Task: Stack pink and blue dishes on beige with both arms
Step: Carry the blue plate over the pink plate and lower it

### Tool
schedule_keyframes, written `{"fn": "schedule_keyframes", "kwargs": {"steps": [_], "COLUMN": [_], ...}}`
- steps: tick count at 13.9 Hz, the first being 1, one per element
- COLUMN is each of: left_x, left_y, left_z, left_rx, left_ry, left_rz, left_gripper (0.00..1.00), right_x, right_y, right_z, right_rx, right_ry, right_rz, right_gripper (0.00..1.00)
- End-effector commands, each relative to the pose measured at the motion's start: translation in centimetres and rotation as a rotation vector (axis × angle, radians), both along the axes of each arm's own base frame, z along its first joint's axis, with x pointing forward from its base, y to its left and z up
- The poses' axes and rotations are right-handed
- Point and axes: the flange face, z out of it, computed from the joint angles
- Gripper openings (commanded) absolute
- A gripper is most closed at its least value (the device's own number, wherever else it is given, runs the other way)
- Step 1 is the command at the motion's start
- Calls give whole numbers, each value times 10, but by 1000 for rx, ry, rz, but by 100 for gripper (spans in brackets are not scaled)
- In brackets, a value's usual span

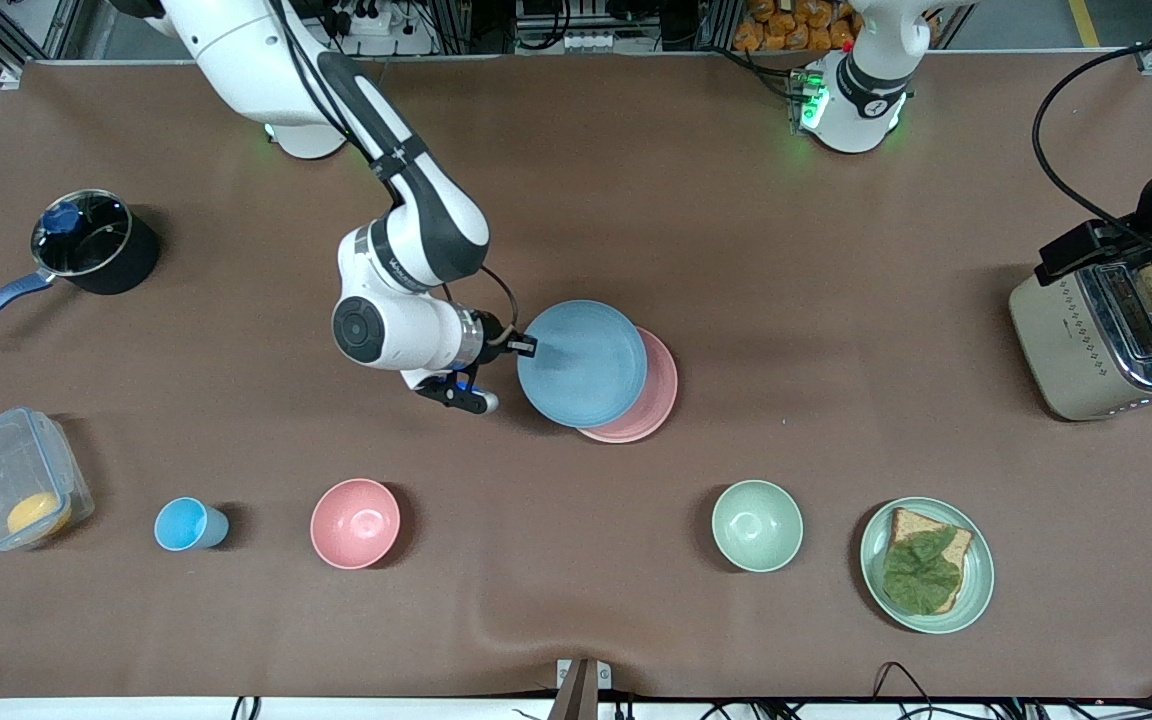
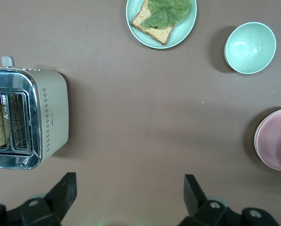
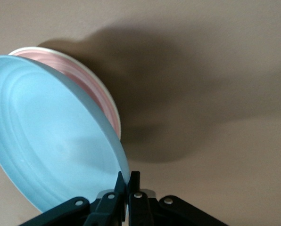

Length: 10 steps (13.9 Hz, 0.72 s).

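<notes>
Right tool (image 1: 528,347) pinches the blue plate (image 1: 581,362) over the pink plate (image 1: 651,400) (beige unseen) — lower, release next; left tool (image 2: 131,197) waits spread over the tabletop (image 1: 836,300).

No text, label or brand is showing clearly enough to read. The toaster (image 1: 1111,340) is carrying a line of small print along its top, and the right arm (image 1: 406,250) is bearing faint lettering on its wrist, both illegible.
</notes>
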Motion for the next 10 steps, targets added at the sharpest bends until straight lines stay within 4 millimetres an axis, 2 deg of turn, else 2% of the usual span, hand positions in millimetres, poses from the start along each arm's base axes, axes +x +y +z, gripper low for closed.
{"fn": "schedule_keyframes", "kwargs": {"steps": [1, 4, 10], "left_x": [-3, -3, -3], "left_y": [2, 2, 2], "left_z": [4, 4, 4], "left_rx": [-17, -17, -17], "left_ry": [6, 6, 6], "left_rz": [-15, -15, -15], "left_gripper": [100, 100, 100], "right_x": [8, 2, 4], "right_y": [8, 27, 35], "right_z": [1, -12, -27], "right_rx": [15, 7, 5], "right_ry": [-2, -13, -37], "right_rz": [-33, -13, -25], "right_gripper": [0, 0, 0]}}
